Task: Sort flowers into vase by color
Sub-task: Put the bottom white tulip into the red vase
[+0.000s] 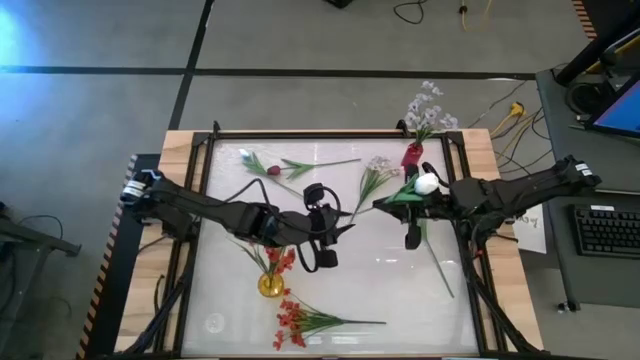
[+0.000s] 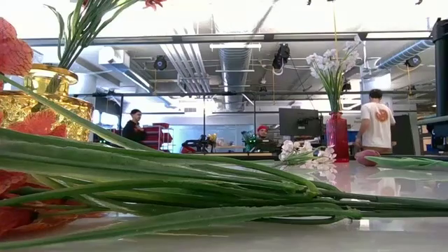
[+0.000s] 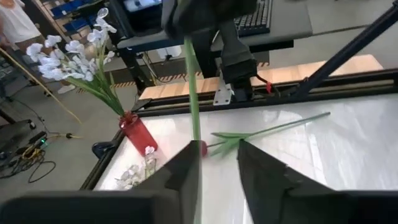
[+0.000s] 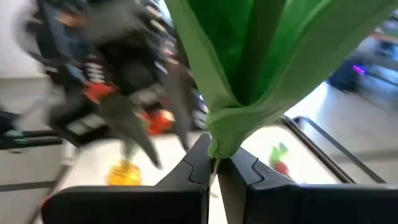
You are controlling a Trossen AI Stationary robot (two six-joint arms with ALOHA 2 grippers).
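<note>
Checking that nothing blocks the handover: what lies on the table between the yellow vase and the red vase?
In the high view, between the yellow vase and red vase are the left gripper and a pale blossom spray lying flat.

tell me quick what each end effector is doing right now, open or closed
Left end effector: open, fingers apart beside a green stem.
Right end effector: closed on the white-bud flower, gripping its green leaves.
</note>
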